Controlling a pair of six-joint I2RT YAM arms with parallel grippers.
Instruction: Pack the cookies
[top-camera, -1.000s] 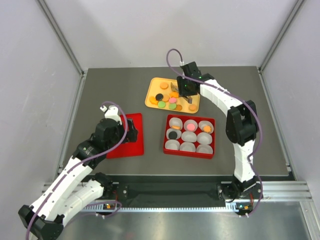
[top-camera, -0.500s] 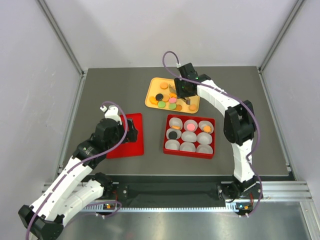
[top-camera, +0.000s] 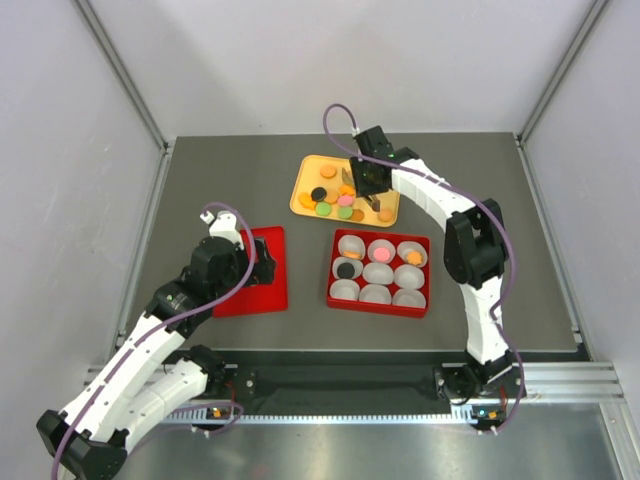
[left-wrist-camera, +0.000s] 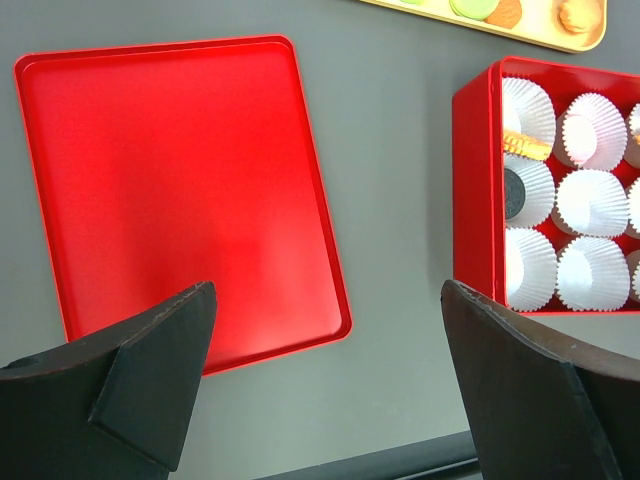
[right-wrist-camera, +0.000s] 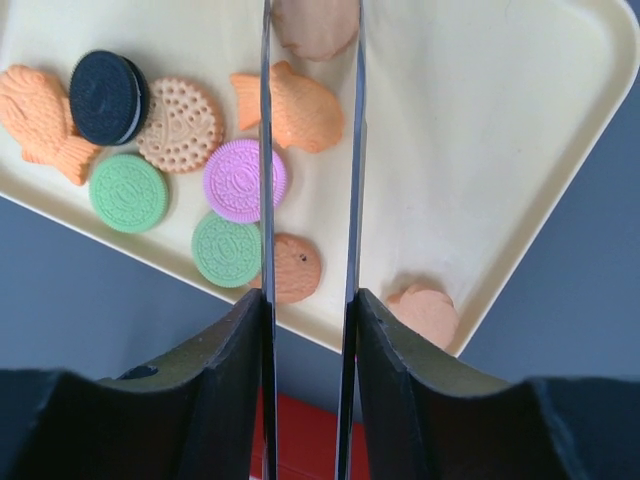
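Cookies (top-camera: 328, 203) in orange, green, pink and black lie on a yellow tray (top-camera: 300, 192). My right gripper (top-camera: 368, 188) hangs over the tray's right part. In the right wrist view its jaws (right-wrist-camera: 310, 60) stand narrow on either side of a fish-shaped orange cookie (right-wrist-camera: 300, 110) and a round tan cookie (right-wrist-camera: 315, 25); they grip the round one on both sides. A pink cookie (right-wrist-camera: 243, 180), a green cookie (right-wrist-camera: 128, 192) and a black cookie (right-wrist-camera: 105, 95) lie to their left. My left gripper (left-wrist-camera: 325, 290) is open and holds nothing, near the red lid (left-wrist-camera: 180, 190).
A red box (top-camera: 380, 308) of white paper cups sits below the tray. Its back row holds an orange cookie (top-camera: 350, 250), a pink one (top-camera: 381, 250) and another orange one (top-camera: 413, 257); a black one (top-camera: 346, 270) lies in the middle-left cup. The red lid (top-camera: 240, 295) lies left of the box.
The right gripper has shifted a little to the left over the tray and its jaws have narrowed. The left arm has not moved.
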